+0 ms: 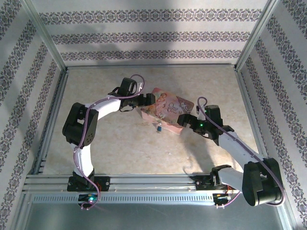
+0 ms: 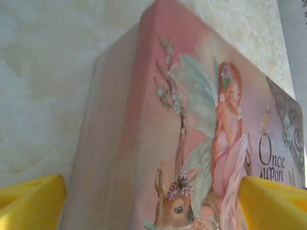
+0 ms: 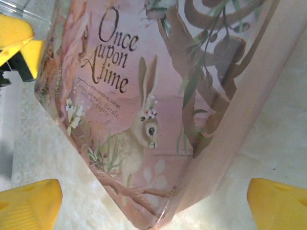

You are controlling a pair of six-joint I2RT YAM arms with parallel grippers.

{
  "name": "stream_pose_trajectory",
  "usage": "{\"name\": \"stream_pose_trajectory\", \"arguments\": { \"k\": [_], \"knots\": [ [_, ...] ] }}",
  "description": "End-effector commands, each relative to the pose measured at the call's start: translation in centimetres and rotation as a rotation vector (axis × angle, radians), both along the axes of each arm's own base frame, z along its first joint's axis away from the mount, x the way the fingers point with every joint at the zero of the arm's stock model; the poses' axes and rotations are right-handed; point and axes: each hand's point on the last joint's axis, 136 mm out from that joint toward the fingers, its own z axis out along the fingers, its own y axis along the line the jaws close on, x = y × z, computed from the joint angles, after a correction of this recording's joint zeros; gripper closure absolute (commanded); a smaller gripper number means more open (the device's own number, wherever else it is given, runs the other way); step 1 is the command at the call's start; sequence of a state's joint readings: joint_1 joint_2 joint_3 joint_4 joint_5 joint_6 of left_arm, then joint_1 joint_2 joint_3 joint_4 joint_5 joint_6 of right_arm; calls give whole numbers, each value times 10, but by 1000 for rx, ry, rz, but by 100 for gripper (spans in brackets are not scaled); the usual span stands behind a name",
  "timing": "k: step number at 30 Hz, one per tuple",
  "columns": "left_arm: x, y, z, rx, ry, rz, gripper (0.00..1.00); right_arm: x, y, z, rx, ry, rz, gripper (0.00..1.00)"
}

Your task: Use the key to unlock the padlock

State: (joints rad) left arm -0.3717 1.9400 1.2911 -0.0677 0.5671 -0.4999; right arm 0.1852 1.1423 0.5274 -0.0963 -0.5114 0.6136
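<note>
The padlock (image 1: 159,128), tiny and silvery with a blue part, lies against the near edge of the pink picture tin (image 1: 165,109); I cannot make out a key. My left gripper (image 1: 145,101) stands open at the tin's left corner. In the left wrist view its yellow fingertips (image 2: 29,203) flank the tin (image 2: 144,143) on either side of the left gripper (image 2: 151,206). My right gripper (image 1: 183,120) is open at the tin's right corner. In the right wrist view the tin (image 3: 158,110) points its corner into the wide gap of the right gripper (image 3: 153,206), clear of both fingers (image 3: 29,203).
The tin lies flat at the middle of the beige table (image 1: 120,143), inside a metal frame (image 1: 144,182) with patterned walls. Bare table lies to the left and in front of the tin. The left arm's yellow fingers (image 3: 14,38) show beyond the tin in the right wrist view.
</note>
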Motion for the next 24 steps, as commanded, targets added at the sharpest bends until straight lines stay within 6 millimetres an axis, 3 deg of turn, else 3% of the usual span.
{"name": "stream_pose_trajectory", "arguments": {
  "k": [1, 7, 15, 24],
  "knots": [
    [-6, -14, 15, -63, 3, -74, 13, 14, 10, 18, 53, -52, 33, 2],
    [-28, -16, 18, -86, 12, -92, 17, 28, 22, 27, 68, -61, 81, 3],
    [-71, -7, 26, -112, 17, -64, 20, 51, 51, 36, 55, -85, 170, 4],
    [-115, 14, 14, -123, 32, 52, 22, 73, 87, 40, 50, -108, 255, 5]
  ]
}}
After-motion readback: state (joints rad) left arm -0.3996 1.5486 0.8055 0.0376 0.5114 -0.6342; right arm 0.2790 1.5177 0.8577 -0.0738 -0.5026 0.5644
